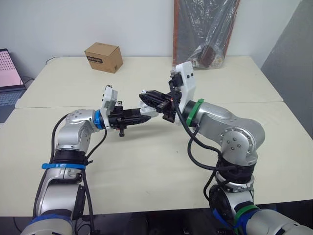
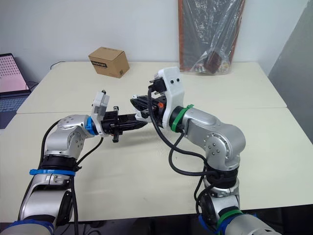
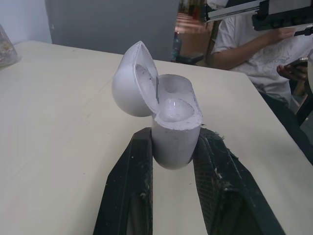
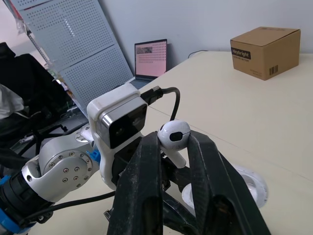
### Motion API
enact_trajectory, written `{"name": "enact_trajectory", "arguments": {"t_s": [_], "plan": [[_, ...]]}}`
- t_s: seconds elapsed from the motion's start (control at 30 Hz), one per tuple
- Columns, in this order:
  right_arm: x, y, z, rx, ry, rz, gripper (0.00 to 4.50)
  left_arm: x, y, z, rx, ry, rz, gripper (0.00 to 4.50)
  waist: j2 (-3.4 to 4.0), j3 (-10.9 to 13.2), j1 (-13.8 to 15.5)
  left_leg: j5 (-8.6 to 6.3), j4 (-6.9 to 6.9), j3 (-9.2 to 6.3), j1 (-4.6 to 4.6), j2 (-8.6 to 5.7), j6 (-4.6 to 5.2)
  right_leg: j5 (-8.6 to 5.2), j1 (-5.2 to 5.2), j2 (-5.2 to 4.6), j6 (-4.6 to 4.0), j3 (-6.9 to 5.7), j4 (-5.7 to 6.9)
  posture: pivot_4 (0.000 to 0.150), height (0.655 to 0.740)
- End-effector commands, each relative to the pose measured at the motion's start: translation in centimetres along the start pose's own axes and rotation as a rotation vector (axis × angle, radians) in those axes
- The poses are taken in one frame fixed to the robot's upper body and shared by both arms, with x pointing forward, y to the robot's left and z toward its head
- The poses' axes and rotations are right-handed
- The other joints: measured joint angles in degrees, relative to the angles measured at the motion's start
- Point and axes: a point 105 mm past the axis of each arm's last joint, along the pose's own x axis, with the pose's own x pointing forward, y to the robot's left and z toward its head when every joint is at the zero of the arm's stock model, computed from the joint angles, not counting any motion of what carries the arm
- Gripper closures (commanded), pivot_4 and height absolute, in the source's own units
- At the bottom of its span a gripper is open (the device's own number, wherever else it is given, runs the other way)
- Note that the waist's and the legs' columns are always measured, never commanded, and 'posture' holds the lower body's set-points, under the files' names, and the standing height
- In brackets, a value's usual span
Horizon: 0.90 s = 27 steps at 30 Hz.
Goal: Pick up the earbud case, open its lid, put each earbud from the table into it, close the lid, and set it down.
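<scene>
Over the table (image 1: pixel 146 161), left gripper (image 3: pixel 174 141) clamps the open case (image 3: pixel 177 120); right gripper (image 4: pixel 174 143) above pinches an earbud (image 4: pixel 174 133).

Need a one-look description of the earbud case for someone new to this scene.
Look above the middle of the cream table. The earbud case is the small white rounded shell pinched in the left gripper, with its lid flipped open. The right gripper beside it holds just a white stemmed earbud.

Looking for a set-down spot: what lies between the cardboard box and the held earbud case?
Bare table between cardboard box and earbud case, as the left eye view shows.
</scene>
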Motion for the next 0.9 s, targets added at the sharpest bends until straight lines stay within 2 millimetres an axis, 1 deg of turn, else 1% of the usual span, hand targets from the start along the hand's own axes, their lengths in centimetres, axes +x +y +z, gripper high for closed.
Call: {"name": "enact_trajectory", "arguments": {"t_s": [0.03, 0.77, 0.9], "plan": [[0.3, 0.4, 0.5, -0.027, -0.026, -0.009, 4.13, 0.1, 0.1, 1.7, 0.066, -0.029, -0.005, 3.69, 0.0, 0.0, 0.0, 0.0, 0.0, 0.0, 0.0, 0.0, 0.0, 0.0, 0.0, 0.0, 0.0, 0.0, 0.0, 0.15, 0.74], [1.2, -0.8, -1.2, -0.038, 0.053, -0.106, 4.13, 0.1, 0.1, 3.0, 0.064, -0.065, 0.009, 3.69, 0.0, 0.0, -0.2, 0.0, -0.01, 0.0, -0.01, 0.0, 0.0, 0.0, -0.01, 0.0, 0.0, 0.0, -0.02, 0.15, 0.74], [1.5, -1.1, -1.1, -0.036, 0.048, -0.15, 4.13, 0.1, 0.2, 3.2, 0.06, -0.075, 0.021, 3.69, 0.01, 0.0, -0.2, 0.0, -0.03, -0.01, -0.01, 0.0, 0.0, 0.0, -0.03, 0.01, 0.0, -0.01, -0.01, 0.15, 0.74]]}}
